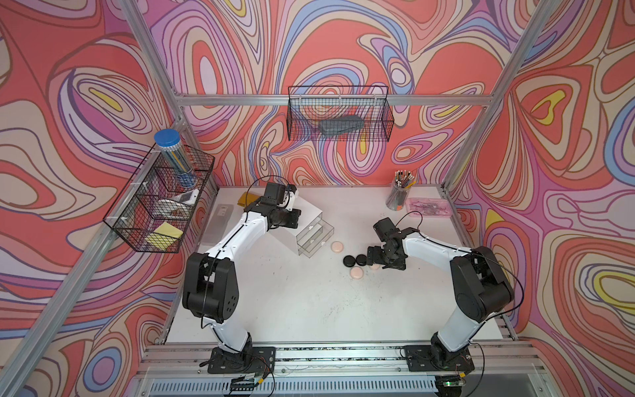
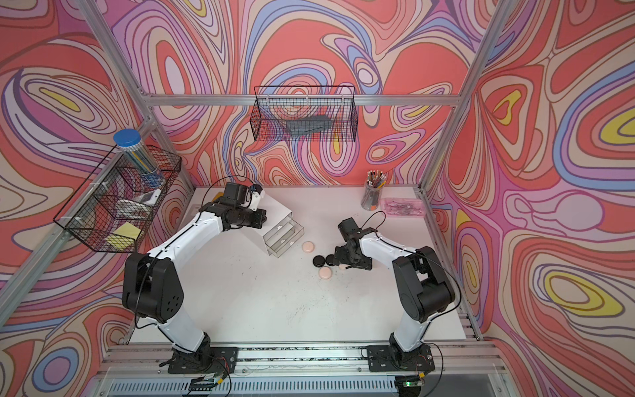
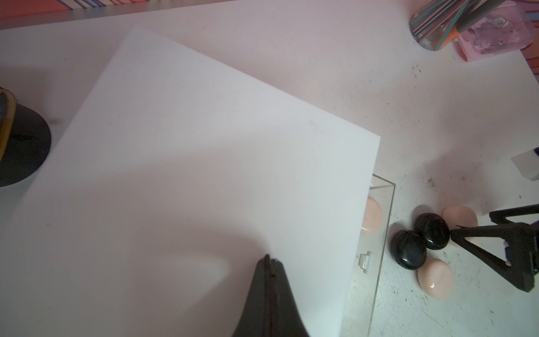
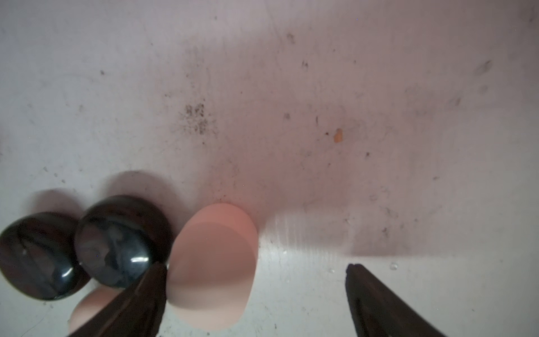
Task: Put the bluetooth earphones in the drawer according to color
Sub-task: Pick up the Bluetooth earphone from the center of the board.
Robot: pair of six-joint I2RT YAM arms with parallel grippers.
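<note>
The drawer (image 1: 304,223) is a white cabinet left of centre, with clear drawers (image 1: 314,239) pulled out toward the middle. One pale pink earphone case (image 3: 370,216) lies beside an open drawer. On the table lie two glossy black cases (image 1: 349,262) (image 1: 360,259) and three pink ones (image 1: 337,246) (image 1: 356,273) (image 4: 213,262). My right gripper (image 4: 255,271) is open and low over the table. That last pink case lies between its fingers, next to the black cases. My left gripper (image 3: 271,258) is shut on nothing, above the cabinet's white top.
A pencil cup (image 1: 400,196) and a shallow pink tray (image 1: 429,206) stand at the back right. A frosted flat box (image 1: 220,220) lies at the left edge behind my left arm. Wire baskets hang on the left wall (image 1: 158,202) and the back wall (image 1: 338,113).
</note>
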